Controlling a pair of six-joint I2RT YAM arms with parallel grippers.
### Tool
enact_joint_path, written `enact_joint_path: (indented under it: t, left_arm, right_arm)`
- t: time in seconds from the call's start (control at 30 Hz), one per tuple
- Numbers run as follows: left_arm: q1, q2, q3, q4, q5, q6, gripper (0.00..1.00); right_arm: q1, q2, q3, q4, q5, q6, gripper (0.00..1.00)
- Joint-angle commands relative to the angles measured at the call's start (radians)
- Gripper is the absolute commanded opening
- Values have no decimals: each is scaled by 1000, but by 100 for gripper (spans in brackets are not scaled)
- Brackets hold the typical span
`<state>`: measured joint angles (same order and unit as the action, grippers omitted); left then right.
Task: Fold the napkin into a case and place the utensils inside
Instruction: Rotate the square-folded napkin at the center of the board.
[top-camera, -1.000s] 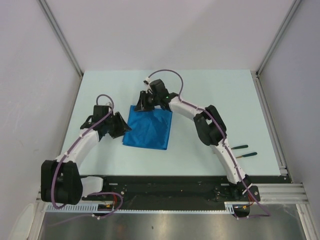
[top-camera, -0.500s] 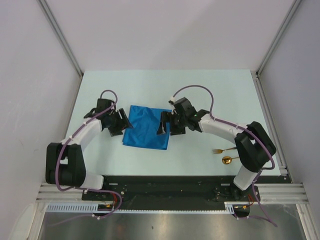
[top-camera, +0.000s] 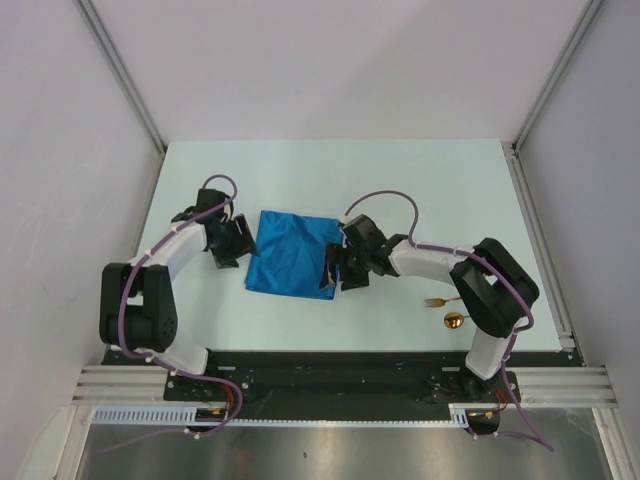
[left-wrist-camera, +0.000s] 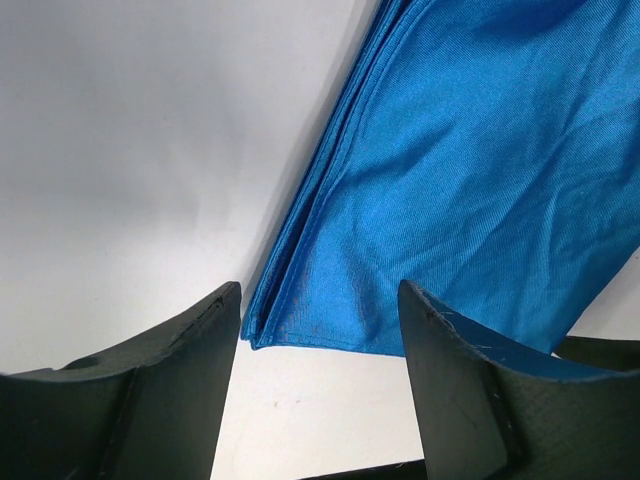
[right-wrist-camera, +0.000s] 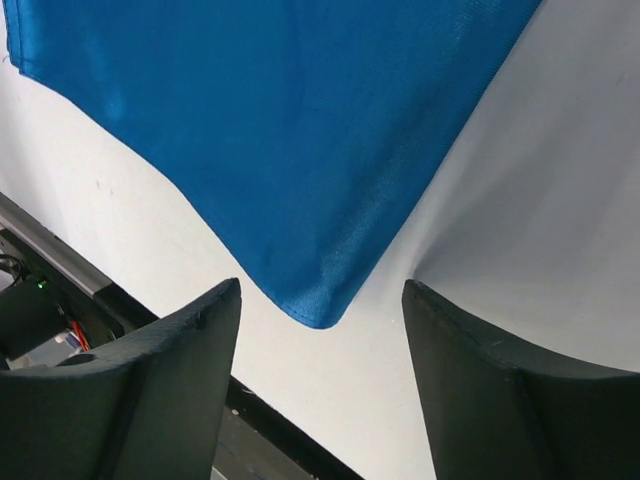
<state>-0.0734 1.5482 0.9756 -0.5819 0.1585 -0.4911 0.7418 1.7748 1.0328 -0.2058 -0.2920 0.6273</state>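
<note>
Napkin (top-camera: 293, 265) lies on the table (top-camera: 420, 190) as a flat layered rectangle, part folded, not yet a narrow case by my read. Left gripper (top-camera: 243, 245) at its left edge, jaws apart, corner between them, nothing held. Right gripper (top-camera: 330, 268) at right edge, likewise released. Fork (top-camera: 436, 301) and spoon (top-camera: 455, 320) lie well right, outside the cloth; final folds and loading left

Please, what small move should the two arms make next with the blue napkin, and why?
Probably lower and close both: the right fingers stand open over a corner of the napkin, the left fingers open at its layered corner; neither grips yet.
</note>
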Motion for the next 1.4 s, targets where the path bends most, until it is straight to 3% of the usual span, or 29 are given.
enact_joint_path:
  t: [0.0,0.1,0.13,0.27,0.37,0.4,0.47,0.8,0.87,0.93,0.97,1.0,1.03,1.1,1.2,1.37]
  left_arm:
    - [4,-42,-14,13,-17,9,68]
    - [4,-51,-25,20,-13,9,68]
    - [4,-51,-26,22,-5,14,68]
    - [4,-71,-43,33,29,23,70]
    - [4,-86,-54,31,32,29,71]
    - [4,-97,-57,31,33,31,72]
    - [4,-105,-71,36,42,34,74]
    - [3,-178,-121,100,203,22,73]
    - [-8,-183,-112,117,297,16,73]
    - [-17,-181,-91,113,300,10,74]
    - [-22,-177,-86,117,294,5,74]
    - [-22,-169,-81,131,299,-10,75]
    - [-23,-154,-63,140,314,-17,75]
    - [-28,-76,-22,130,343,-17,76]
    - [-29,30,90,76,314,-1,77]
    - [-29,180,277,-5,196,40,78]
  right_arm:
    - [5,18,-16,72,7,25,67]
    - [18,41,-14,85,1,29,63]
    - [21,49,-16,95,-4,23,56]
    - [18,26,-68,118,20,6,47]
    - [-19,0,-131,146,13,-11,26]
    - [-33,-6,-151,163,-2,-17,11]
    - [-59,-15,-189,183,-21,-32,0]
    - [-215,-69,-171,100,-87,-230,0]
    - [-310,-61,-140,57,-90,-288,0]
    - [-372,-37,-80,26,-139,-316,0]
    - [-404,-28,-57,23,-186,-334,1]
    - [-413,-17,-6,0,-197,-342,22]
    - [-418,-9,16,-15,-200,-344,35]
    - [-418,2,53,-35,-202,-341,50]
    - [-406,-31,66,-41,-188,-301,66]
    - [-354,-116,-25,-35,-110,-247,77]
